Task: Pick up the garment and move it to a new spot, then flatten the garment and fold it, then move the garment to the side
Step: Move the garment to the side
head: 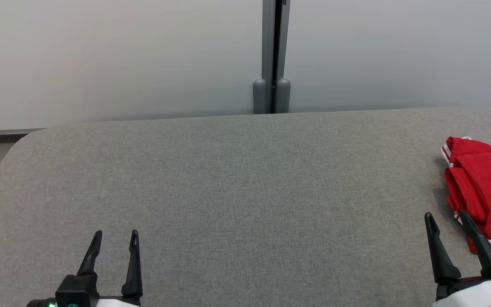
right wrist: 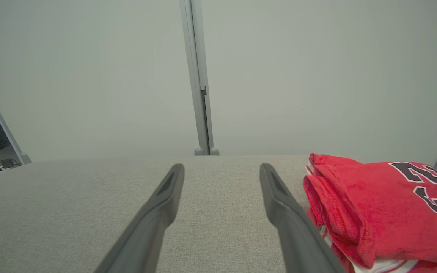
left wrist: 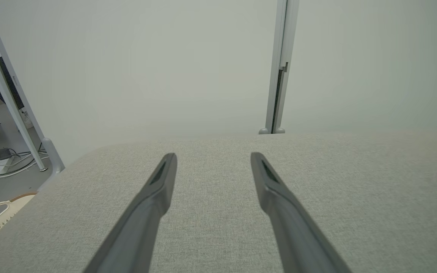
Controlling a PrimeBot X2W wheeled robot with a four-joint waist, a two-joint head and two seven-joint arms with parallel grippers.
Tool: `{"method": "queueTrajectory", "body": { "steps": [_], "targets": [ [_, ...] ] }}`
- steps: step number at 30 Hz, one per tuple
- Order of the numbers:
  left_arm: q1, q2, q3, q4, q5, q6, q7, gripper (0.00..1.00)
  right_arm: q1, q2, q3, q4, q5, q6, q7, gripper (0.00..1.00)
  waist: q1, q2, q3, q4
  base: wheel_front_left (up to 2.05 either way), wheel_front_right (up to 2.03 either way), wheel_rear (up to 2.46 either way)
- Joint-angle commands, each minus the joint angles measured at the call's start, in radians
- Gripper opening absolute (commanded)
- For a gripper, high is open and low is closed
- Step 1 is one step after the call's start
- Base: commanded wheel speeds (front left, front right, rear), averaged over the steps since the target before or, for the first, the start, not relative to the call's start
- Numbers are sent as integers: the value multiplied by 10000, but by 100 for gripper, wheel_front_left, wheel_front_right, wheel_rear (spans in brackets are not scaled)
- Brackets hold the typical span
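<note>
Garment [head: 484, 187], a red jersey with white trim, lies folded at the right edge of the worktop [head: 245, 192], just beside the right end effector [head: 446, 215], its fingers apart and empty. The left end effector [head: 116, 233], likewise spread and holding nothing, hovers near left. Setting it aside apparently frees the centre before the pale partition [head: 122, 55].

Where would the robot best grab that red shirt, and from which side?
Probably its bunched edge facing the middle of the table: the red shirt lies in thick raised folds there. The open right gripper sits just beside it, so come from that side.
</note>
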State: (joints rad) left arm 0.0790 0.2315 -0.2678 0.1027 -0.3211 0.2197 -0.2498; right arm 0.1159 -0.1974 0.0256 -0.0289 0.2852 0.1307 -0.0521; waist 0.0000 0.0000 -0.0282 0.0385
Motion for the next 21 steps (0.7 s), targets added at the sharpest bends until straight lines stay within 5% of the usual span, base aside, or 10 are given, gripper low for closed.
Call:
{"method": "queueTrajectory", "body": {
  "steps": [1,21],
  "targets": [
    [94,48,45,-45,-85,-7,9,100,144,6,-31,-64,-94,0,32,100,0,0,-61,-18,0,0,0],
    [220,190,-114,3,-90,140,68,100,387,67,-102,-254,-154,0,232,100,0,0,-180,-8,0,0,0]
  ]
}}
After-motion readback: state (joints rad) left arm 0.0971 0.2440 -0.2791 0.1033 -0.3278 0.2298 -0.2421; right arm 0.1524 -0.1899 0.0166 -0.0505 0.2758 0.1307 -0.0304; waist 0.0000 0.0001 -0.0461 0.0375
